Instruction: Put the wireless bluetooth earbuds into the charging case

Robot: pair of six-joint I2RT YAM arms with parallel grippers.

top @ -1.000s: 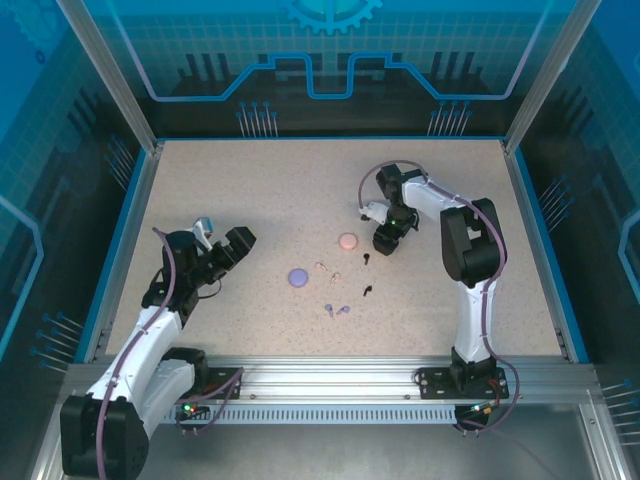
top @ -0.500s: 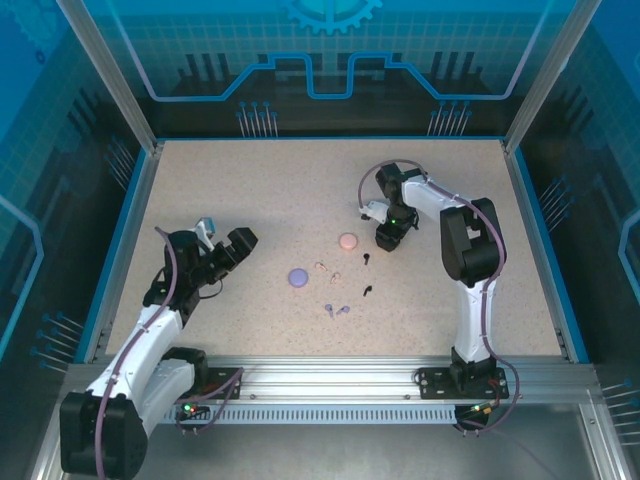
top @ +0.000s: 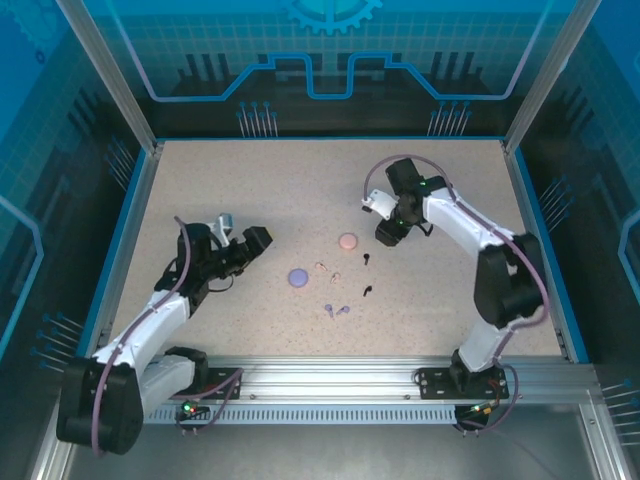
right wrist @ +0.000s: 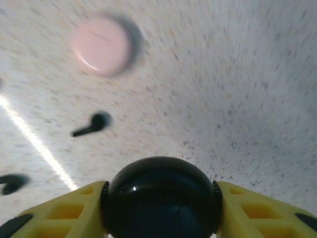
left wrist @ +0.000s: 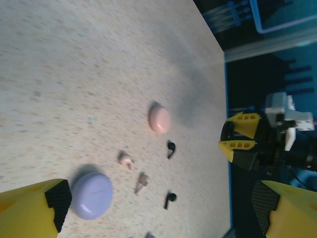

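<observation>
My right gripper is shut on a round black charging case, which sits between its yellow fingers right of the pink case. A purple case lies closed at centre left. Loose earbuds lie between the cases: two black, two pale pink and two purple. My left gripper stands open, left of the purple case, with nothing between its fingers. In the left wrist view the pink earbuds and black earbuds lie ahead of it.
The speckled table is ringed by a blue rim and metal posts. The right arm's elbow bends out toward the right rim. The pink case and a black earbud lie just ahead of the right gripper.
The right gripper's jaws have come together on the black case and its elbow swung out to the right. The left gripper has moved right, toward the purple case.
</observation>
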